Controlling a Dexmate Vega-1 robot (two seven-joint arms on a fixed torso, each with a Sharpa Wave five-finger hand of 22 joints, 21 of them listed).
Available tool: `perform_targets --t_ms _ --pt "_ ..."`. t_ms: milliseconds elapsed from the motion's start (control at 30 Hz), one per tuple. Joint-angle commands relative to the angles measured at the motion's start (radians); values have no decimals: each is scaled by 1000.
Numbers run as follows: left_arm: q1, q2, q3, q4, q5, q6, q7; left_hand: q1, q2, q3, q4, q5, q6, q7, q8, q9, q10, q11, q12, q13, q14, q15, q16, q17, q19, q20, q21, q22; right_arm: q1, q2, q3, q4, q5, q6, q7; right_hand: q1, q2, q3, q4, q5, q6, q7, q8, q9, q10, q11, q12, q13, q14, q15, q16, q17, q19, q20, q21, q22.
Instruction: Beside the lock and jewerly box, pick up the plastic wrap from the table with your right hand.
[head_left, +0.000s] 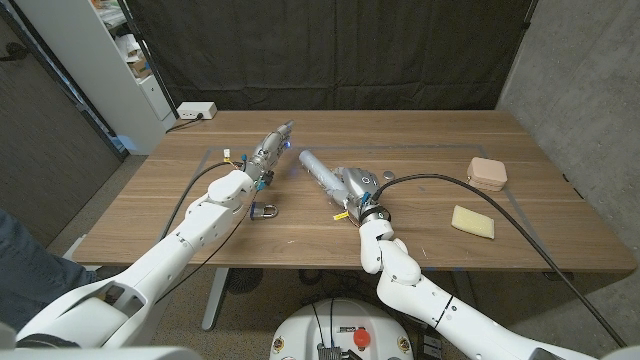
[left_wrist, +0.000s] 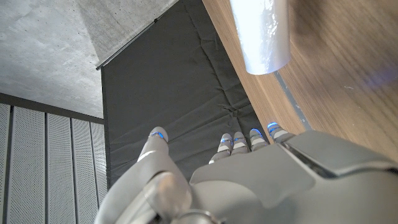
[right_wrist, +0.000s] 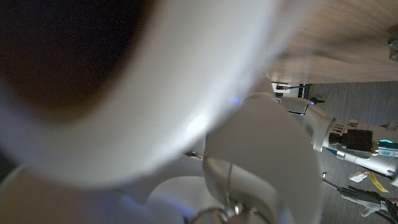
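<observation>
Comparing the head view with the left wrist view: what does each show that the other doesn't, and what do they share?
Head view alone: the padlock, the pink jewelry box, a yellow sponge, and the right robot hand at the near end of the plastic wrap roll.
Left wrist view alone: a slatted ceiling.
Both: the roll, the left robot hand, the wooden table, the black curtain.
</observation>
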Motion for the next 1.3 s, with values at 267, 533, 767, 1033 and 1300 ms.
perform_targets --t_ms 267,533,767,1033,1300 --pt "32 41 -21 -65 -1 16 17 11 1 2 -2 -1 1 3 4 6 -5 0 3 6 -63 5 3 4 -133 8 8 5 3 -10 11 -43 -5 -13 -7 74 78 -10 -1 -2 20 -9 -6 6 33 -32 10 2 -9 -74 20 3 -9 3 17 6" --pt "32 48 -22 -76 3 20 19 12 2 3 -2 -1 1 3 4 6 -7 2 3 6 -64 5 3 4 -134 10 8 4 0 -21 25 -69 16 -2 -2 76 78 -18 0 -3 24 -4 -9 7 35 -22 7 -3 -12 -77 30 2 -11 1 25 6" --pt "33 51 -24 -85 4 26 25 13 3 3 -2 -1 0 4 3 6 -8 3 2 6 -65 6 3 4 -134 10 8 4 -1 -37 36 -86 31 22 -11 77 79 -23 1 -3 31 0 -9 8 36 -19 5 -8 -18 -81 37 2 -17 -1 29 6" --pt "34 54 -23 -86 8 26 23 14 4 3 -3 -1 0 4 3 6 -8 2 2 6 -66 6 3 4 -136 10 7 4 5 -51 38 -95 37 46 -15 78 80 -28 1 -3 30 -1 -12 8 36 -23 2 -11 -24 -82 44 1 -22 -2 34 7" --pt "35 55 -21 -88 9 27 22 15 4 3 -3 -2 0 3 3 6 -8 2 3 6 -66 6 3 4 -136 10 7 4 18 -73 41 -101 43 82 -7 76 81 -34 4 -2 29 -5 -14 9 33 -31 0 -12 -30 -84 50 1 -27 -4 38 7"
